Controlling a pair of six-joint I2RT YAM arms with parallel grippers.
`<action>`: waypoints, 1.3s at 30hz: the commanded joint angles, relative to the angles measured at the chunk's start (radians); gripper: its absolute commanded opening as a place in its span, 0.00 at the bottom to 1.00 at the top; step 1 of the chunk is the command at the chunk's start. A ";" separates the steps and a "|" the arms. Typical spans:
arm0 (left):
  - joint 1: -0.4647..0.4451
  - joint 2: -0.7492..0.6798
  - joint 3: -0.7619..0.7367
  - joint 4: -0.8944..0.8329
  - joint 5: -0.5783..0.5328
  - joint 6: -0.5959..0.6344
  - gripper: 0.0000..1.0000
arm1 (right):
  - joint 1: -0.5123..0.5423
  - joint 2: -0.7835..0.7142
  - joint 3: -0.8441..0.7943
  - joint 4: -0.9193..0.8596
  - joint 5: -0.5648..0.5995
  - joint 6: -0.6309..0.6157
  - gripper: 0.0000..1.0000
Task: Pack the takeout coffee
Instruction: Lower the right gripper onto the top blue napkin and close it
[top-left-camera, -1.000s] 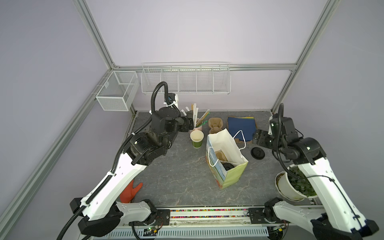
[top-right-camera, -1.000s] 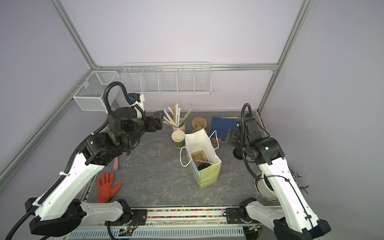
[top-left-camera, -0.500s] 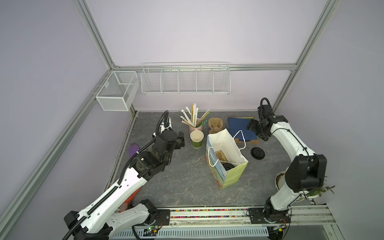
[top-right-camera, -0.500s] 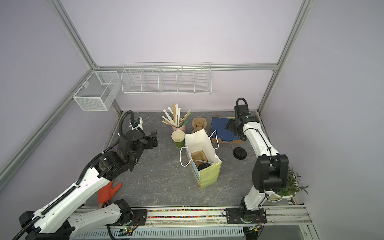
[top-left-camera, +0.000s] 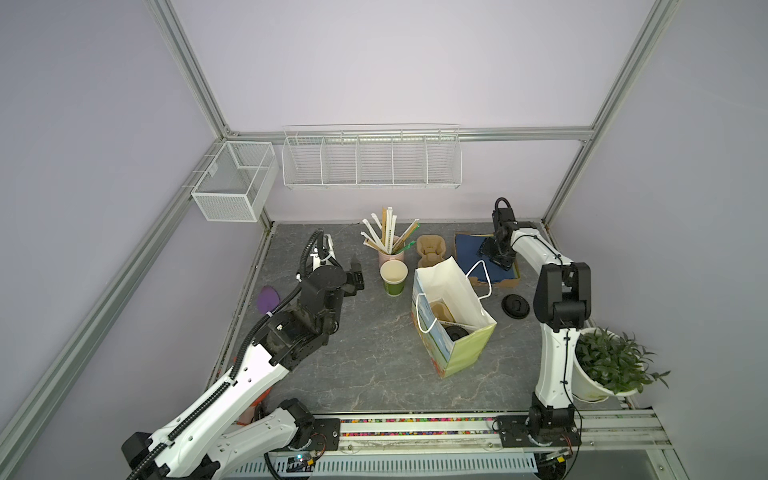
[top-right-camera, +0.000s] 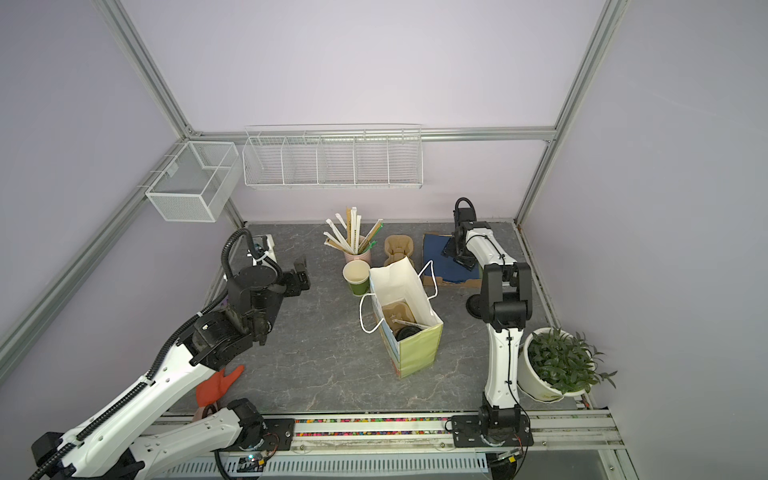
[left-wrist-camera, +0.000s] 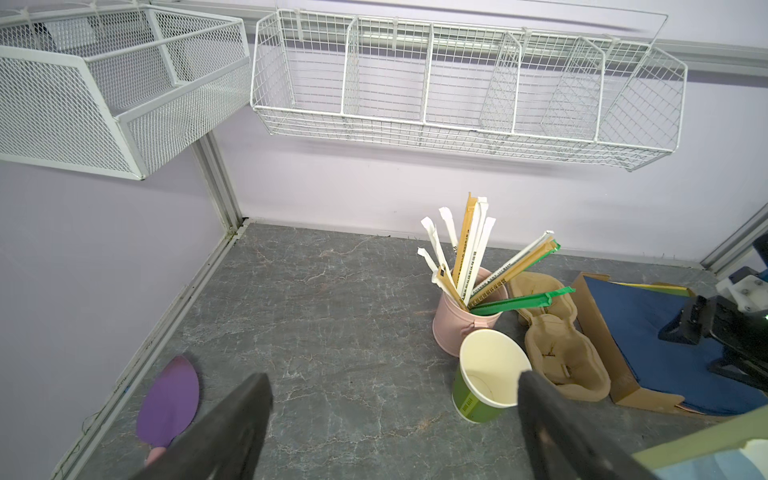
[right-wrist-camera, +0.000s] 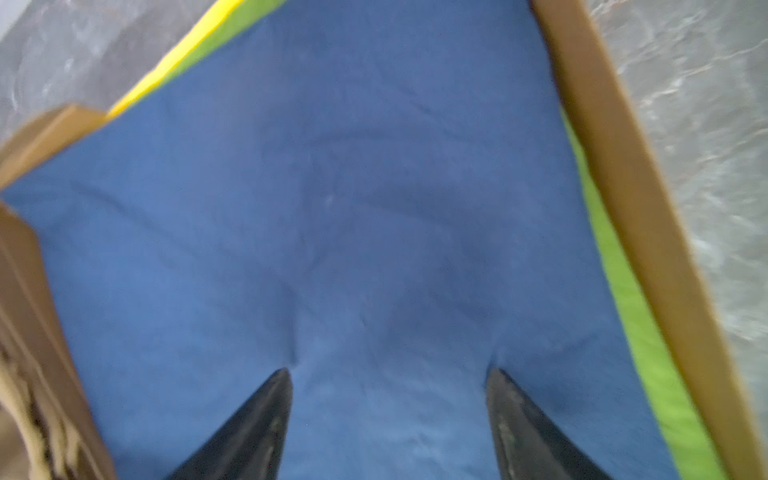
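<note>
Only your right wrist view shows right claw (right-wrist-camera: 389, 370) spread, tips (right-wrist-camera: 276, 388) denting blue napkin (right-wrist-camera: 332, 187) at two o'clock; left claw (left-wrist-camera: 392, 376) wide, empty.

Grey marbled tabletop (top-left-camera: 374, 365). At back: pink cup (top-left-camera: 384, 257) with wrapped straws, green paper cup (top-left-camera: 394, 282) just in front of it, pulp cup carrier (top-left-camera: 430, 251) beside it, cardboard tray (left-wrist-camera: 602, 336) of blue napkins further right. Centre: paper bag (top-left-camera: 465, 353) upright, mouth open. Black lid (top-left-camera: 515, 306) flat, right of bag. Purple disc (top-left-camera: 267, 299) at left edge. Red glove (top-right-camera: 218, 384) at near left. Potted plant (top-left-camera: 586, 382) at near right corner.
</note>
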 joint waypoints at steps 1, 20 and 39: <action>0.006 -0.004 -0.014 0.020 -0.020 0.022 0.92 | 0.013 0.022 0.027 -0.019 0.009 -0.018 0.73; 0.006 0.005 -0.016 0.019 -0.004 0.023 0.94 | 0.023 0.002 -0.004 0.004 0.025 -0.041 0.31; 0.006 0.007 -0.017 0.018 -0.005 0.025 0.95 | 0.037 -0.056 0.004 -0.011 0.066 -0.056 0.20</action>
